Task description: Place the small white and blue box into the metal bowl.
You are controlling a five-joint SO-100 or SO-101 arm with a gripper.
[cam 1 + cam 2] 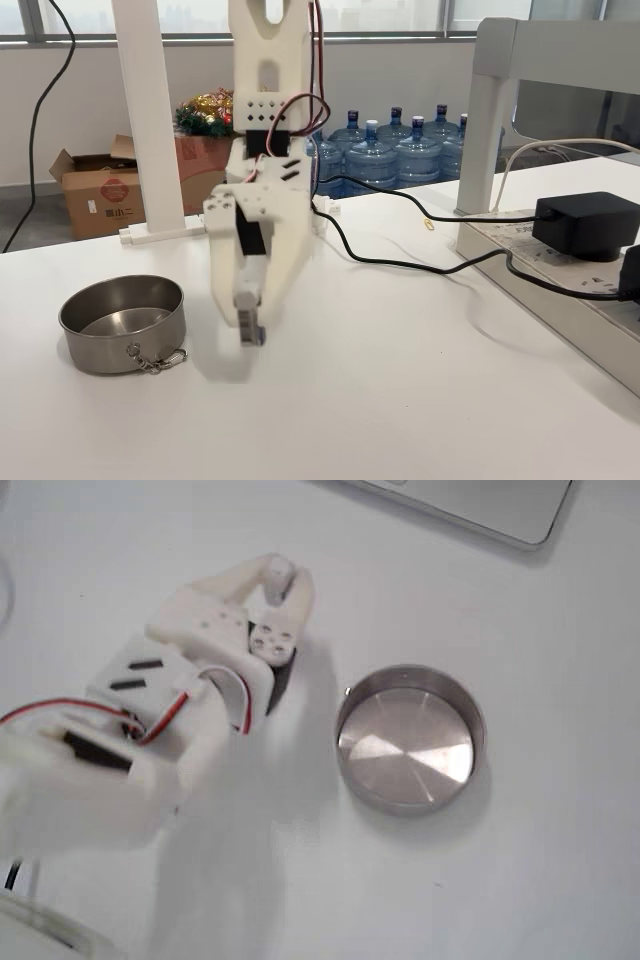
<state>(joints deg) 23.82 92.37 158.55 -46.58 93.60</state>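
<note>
Table (400,400) is white. Black cable (400,262) snakes from behind the arm across to a black adapter (585,225) on a power strip (540,262) at the right edge of a fixed view. White post (150,120) stands behind the bowl, a white frame leg (485,140) behind the strip. Background: water bottles (395,145), open carton (100,190), some tinsel decor (205,112) (all off the table). Grey slab edge (470,505) at the top of a fixed view, cut off by the frame.

Nothing sits between gripper and bowl (122,322). In a fixed view the bowl (410,738) is empty, floor shiny; the clip chain (155,358) hangs off its near rim.

Arm (265,120) comes down steeply, wrist pitched so the gripper (250,325) points almost level over the table, tip just above the surface, to the right of the bowl in that view and near it but apart. From above the gripper (280,580) is left of the bowl and slightly past it toward the top.

Fingers pinched on the box (253,330): small pale block with a bluish edge at the tip, clear of the table. From above the box (276,576) is just a white nub between the fingers. Print unreadable (motion blur, tiny). Arm base blurred and cropped at lower left in the view from above.
</note>
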